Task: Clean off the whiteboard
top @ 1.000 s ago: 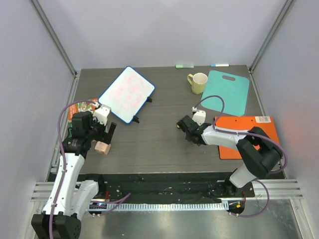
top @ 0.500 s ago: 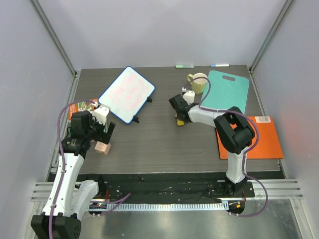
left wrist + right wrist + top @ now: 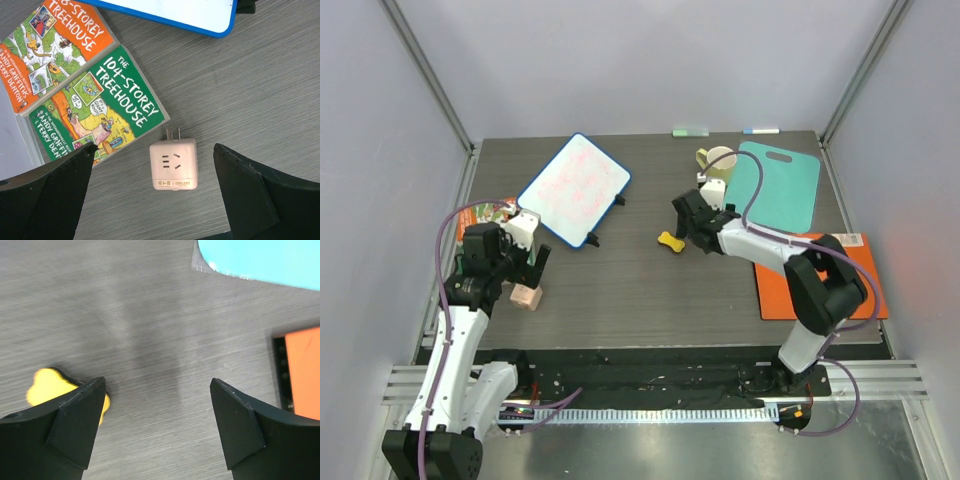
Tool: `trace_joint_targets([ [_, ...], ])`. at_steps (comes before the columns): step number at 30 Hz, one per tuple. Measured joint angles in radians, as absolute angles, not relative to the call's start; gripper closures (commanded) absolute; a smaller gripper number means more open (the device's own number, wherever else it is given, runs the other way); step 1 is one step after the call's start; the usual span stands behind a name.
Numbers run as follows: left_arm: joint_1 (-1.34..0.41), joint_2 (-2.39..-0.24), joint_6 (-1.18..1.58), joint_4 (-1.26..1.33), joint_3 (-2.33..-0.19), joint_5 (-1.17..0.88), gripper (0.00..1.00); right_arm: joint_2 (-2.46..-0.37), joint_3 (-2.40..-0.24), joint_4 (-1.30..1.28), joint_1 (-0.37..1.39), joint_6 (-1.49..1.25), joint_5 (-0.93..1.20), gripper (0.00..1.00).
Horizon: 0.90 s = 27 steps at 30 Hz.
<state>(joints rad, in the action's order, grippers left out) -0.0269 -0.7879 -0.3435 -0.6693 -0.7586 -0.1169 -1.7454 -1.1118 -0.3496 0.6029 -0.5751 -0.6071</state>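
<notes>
The whiteboard (image 3: pixel 575 188), white with a blue rim and faint pink-red scribbles, stands tilted at the back left; its blue-rimmed corner (image 3: pixel 200 12) shows at the top of the left wrist view. My right gripper (image 3: pixel 690 226) (image 3: pixel 157 384) is open over bare table at mid-table. A small yellow piece (image 3: pixel 669 241) (image 3: pixel 46 385) lies on the table just beside its left finger, partly hidden by it. My left gripper (image 3: pixel 532 262) (image 3: pixel 155 148) is open above a pink plug cube (image 3: pixel 526 296) (image 3: pixel 174 164), not touching it.
Two Treehouse books (image 3: pixel 485 215) (image 3: pixel 100 105) lie at the left edge. A cream mug (image 3: pixel 718 165), a teal cutting board (image 3: pixel 778 185) (image 3: pixel 260 260) and an orange folder (image 3: pixel 825 280) (image 3: pixel 305 372) sit on the right. Two markers (image 3: pixel 690 131) lie along the back edge.
My right gripper was shut on the yellow piece and swung about mid-table; it has now opened and the piece lies on the table. The left arm has not moved.
</notes>
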Motion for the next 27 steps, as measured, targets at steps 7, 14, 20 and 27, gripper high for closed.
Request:
trace_joint_targets([
  [7, -0.027, -0.807, -0.340, -0.663, -0.756, -0.125, 0.00, -1.601, -1.015, -0.202, 0.601, -0.473, -0.466, 0.11],
  [14, -0.027, -0.846, -0.340, -0.664, -0.755, -0.130, 0.00, -1.765, -1.047, -0.170, 0.603, -0.383, -0.283, 0.13],
  [20, -0.027, -0.858, -0.340, -0.665, -0.751, -0.132, 0.00, -1.785, -1.051, -0.160, 0.603, -0.348, -0.221, 0.15],
  [27, -0.027, -0.859, -0.340, -0.665, -0.748, -0.133, 0.00, -1.834, -1.080, -0.149, 0.603, -0.331, -0.192, 0.22],
])
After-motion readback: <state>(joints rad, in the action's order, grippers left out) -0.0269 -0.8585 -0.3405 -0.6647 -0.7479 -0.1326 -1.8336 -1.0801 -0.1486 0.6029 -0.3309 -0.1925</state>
